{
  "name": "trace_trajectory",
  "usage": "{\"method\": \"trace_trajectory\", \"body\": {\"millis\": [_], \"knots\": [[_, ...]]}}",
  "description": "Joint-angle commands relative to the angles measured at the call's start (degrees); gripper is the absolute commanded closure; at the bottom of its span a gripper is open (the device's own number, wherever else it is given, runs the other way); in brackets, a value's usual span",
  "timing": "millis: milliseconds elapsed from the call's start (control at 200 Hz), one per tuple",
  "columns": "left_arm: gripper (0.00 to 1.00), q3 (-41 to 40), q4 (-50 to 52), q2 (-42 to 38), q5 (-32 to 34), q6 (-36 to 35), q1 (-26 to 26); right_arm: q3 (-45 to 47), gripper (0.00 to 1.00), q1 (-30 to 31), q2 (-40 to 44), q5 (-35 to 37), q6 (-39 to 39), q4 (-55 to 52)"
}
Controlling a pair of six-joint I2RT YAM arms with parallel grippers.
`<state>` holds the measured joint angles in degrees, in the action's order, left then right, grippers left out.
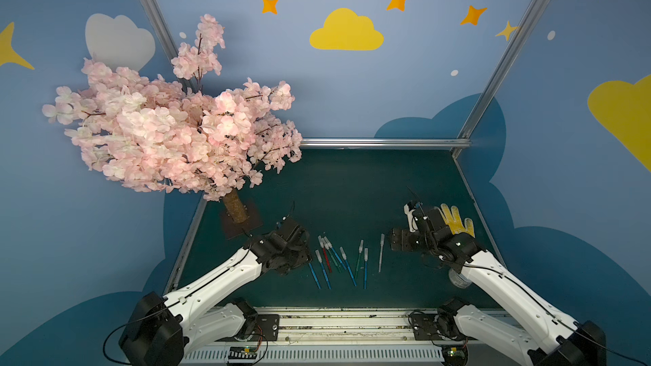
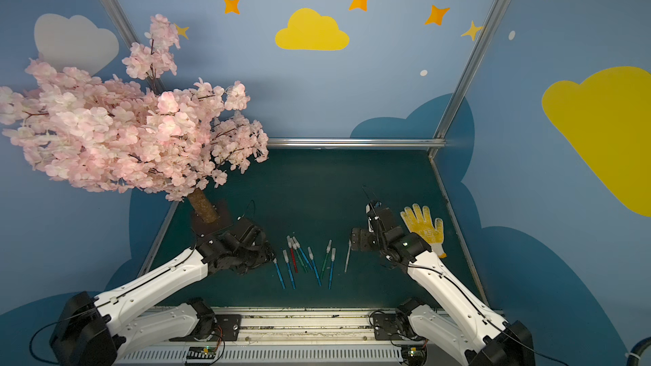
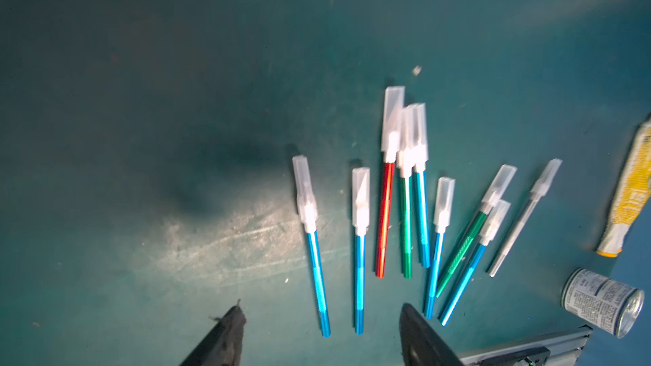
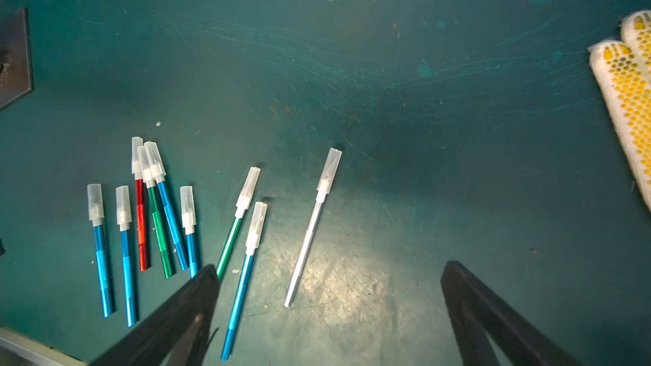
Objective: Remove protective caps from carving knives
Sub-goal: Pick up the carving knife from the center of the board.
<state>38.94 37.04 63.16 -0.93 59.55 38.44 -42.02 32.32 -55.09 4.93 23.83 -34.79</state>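
Crowding is the danger: carving knives (image 3: 405,223) lie fanned on the worktop (image 3: 141,100), near and central, protective caps (image 3: 392,117) all on, three touching, so the left fingers (image 3: 225,336), parted and empty beside the leftmost blue knife (image 3: 317,269), could scatter neighbours; right fingers (image 4: 183,311) hang spread, empty.

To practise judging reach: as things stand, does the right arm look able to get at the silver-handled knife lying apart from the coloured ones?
Probably yes. The silver-handled knife lies alone on bare mat, clear of the nearest blue knife, and the right gripper hangs open beside it, nothing between them.
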Motion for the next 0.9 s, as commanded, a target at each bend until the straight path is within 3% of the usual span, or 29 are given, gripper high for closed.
{"method": "trace_trajectory", "body": {"millis": [0,896], "knots": [[0.33,-0.5,1.3,1.2,-2.0,2.5,0.4,-1.5,0.02,0.8,-0.7,-0.4,0.4,-1.4],[0.62,1.2,-4.6,14.2,-2.0,6.1,5.9,-0.5,0.02,3.9,-2.2,-0.2,0.2,0.2]]}}
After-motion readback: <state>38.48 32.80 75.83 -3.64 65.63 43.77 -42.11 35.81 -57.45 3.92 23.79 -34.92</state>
